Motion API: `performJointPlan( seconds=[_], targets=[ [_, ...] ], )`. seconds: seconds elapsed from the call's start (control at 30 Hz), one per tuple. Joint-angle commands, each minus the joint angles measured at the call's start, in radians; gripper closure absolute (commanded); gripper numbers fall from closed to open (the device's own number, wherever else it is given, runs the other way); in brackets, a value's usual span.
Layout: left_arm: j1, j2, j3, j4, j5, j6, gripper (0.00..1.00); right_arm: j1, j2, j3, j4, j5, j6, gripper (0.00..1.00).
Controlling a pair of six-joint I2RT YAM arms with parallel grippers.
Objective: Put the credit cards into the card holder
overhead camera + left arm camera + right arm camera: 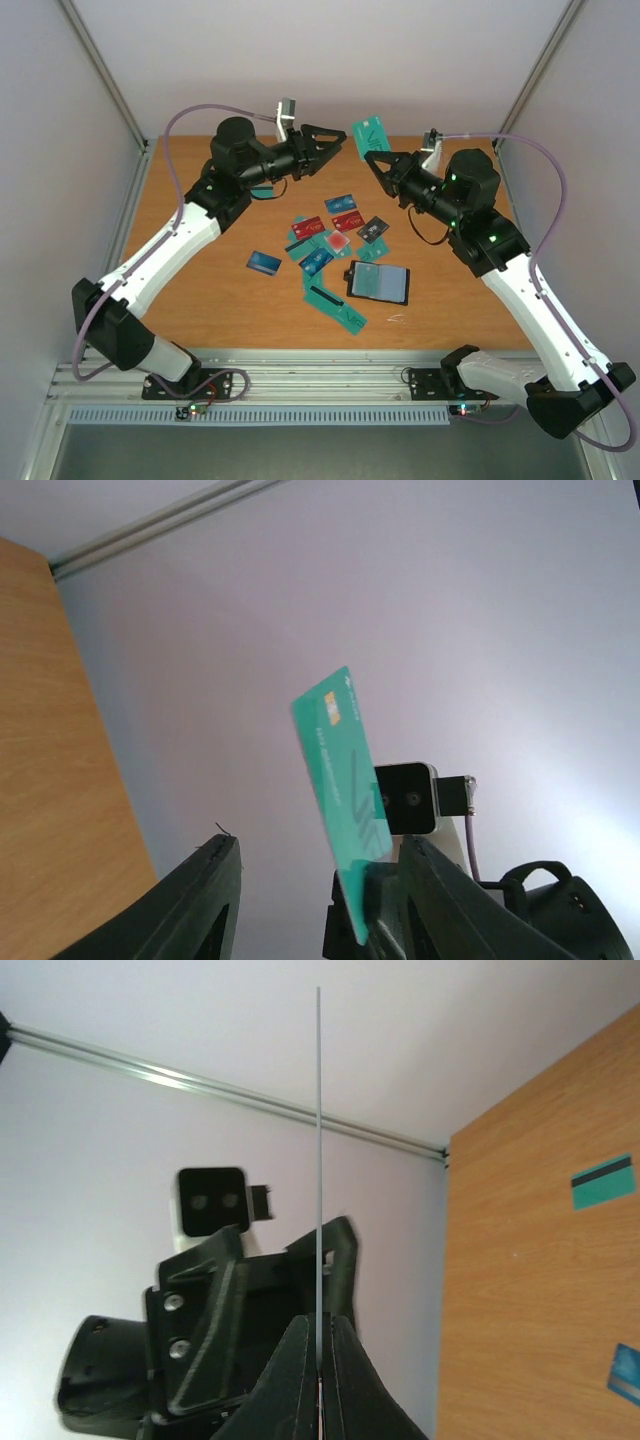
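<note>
My right gripper [370,159] is raised above the table's back and shut on the low end of a teal credit card [370,132]. In the right wrist view the card [319,1140] shows edge-on between the closed fingers [300,1370]. My left gripper [342,141] faces it, open, its fingers [205,900] wide apart. The held card [338,780] stands just beyond their tips, close to the right-hand finger; I cannot tell whether it touches. The black card holder [380,283] lies open on the table, teal-grey inside up. Several more cards lie left of it, among them red [347,221] and dark grey [373,230].
A teal card with a black stripe [603,1181] lies under the left arm, also in the top view [263,190]. Teal cards [337,305] lie at the holder's near left. The wooden table [200,310] is walled by pale panels [60,150].
</note>
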State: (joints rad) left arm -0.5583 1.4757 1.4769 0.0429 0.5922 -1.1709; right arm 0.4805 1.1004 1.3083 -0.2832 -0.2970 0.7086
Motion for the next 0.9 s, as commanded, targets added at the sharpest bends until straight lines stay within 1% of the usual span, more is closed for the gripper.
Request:
performJointPlan(
  seconds=[0.0,0.13,0.33,0.47,0.7,0.77,0.8,0.87],
  targets=[
    [0.003,0.031,-0.03,0.213,0.054,-0.088,0.56,-0.007,0.011,-0.012,0.1,-0.039,0.052,0.99],
    [0.003,0.055,-0.029,0.265,0.084,-0.107,0.59,-0.006,0.018,-0.037,0.137,-0.057,0.076,0.99],
    [0.003,0.076,-0.033,0.321,0.098,-0.143,0.72,-0.007,0.023,-0.041,0.148,-0.065,0.072,0.99],
    [0.003,0.083,-0.023,0.308,0.099,-0.143,0.79,-0.007,0.029,-0.053,0.17,-0.072,0.085,0.99],
    [0.003,0.096,-0.019,0.311,0.1,-0.152,0.87,-0.006,0.041,-0.05,0.171,-0.094,0.08,0.99],
    [0.003,0.104,-0.012,0.317,0.105,-0.159,0.93,-0.006,0.044,-0.049,0.171,-0.101,0.078,0.99],
    [0.003,0.11,-0.009,0.319,0.108,-0.163,0.99,-0.006,0.044,-0.05,0.169,-0.103,0.076,0.99],
    [0.003,0.112,-0.012,0.317,0.109,-0.167,1.0,-0.007,0.042,-0.048,0.156,-0.102,0.064,0.99]
  ],
)
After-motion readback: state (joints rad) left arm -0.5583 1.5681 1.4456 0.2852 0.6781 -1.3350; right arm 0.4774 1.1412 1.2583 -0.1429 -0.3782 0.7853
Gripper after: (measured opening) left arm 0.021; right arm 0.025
